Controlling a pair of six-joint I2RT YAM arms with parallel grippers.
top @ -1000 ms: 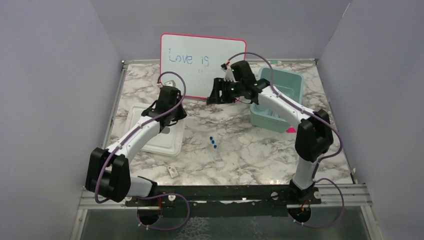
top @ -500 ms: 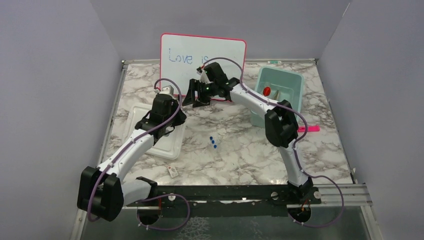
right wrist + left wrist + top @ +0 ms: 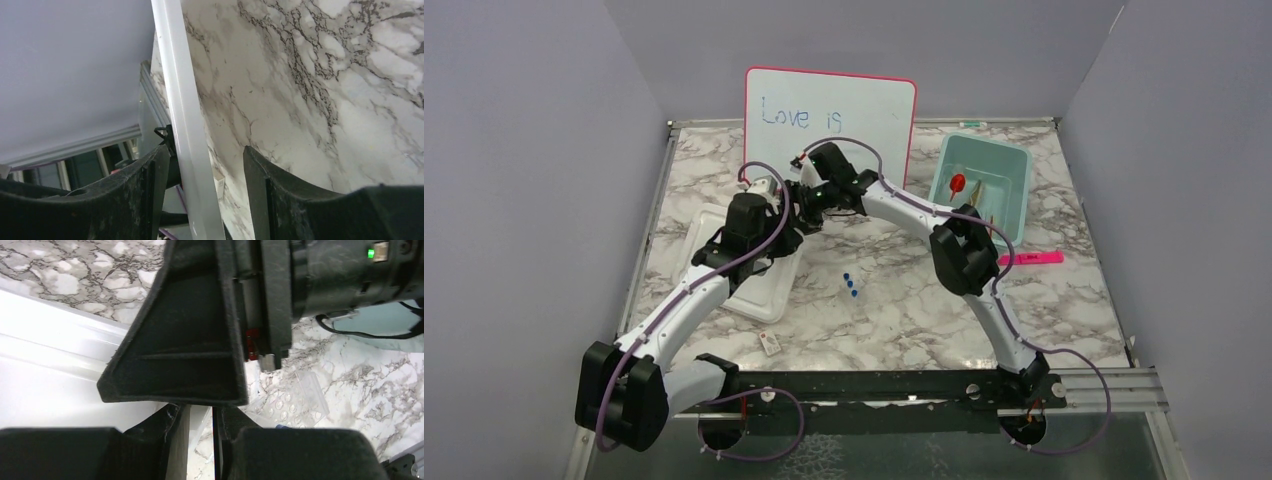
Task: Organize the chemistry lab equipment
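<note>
Over the far right corner of the white tray (image 3: 754, 290) I now have both wrists crowded together. A second ago the right arm was bent by the teal bin (image 3: 1022, 195) and hid most of it. Since then it has swung left across the foot of the whiteboard (image 3: 854, 110). The right gripper (image 3: 205, 150) now sits just beside the left one. Its jaws are spread and grasp nothing; the tray's white rim and the marble table (image 3: 904, 300) show through the gap. One of its fingers (image 3: 185, 340) fills much of the left wrist view.

The left arm has hardly moved over the tray. The left gripper (image 3: 202, 412) is clenched almost together, as it was a second ago, and I cannot tell whether anything thin is caught in it.

With the right arm gone, the bin lies open to me. The red-handled tool (image 3: 957, 184) and the brown-handled tool (image 3: 977, 195) rest inside it. The pink marker (image 3: 1030, 258), half hidden before, now shows whole beside the bin.

The blue-capped tubes (image 3: 851, 285) have not shifted from mid-table, with the clear rack (image 3: 302, 395) on the marble there. The small item (image 3: 769, 343) has stayed near the tray's near corner.
</note>
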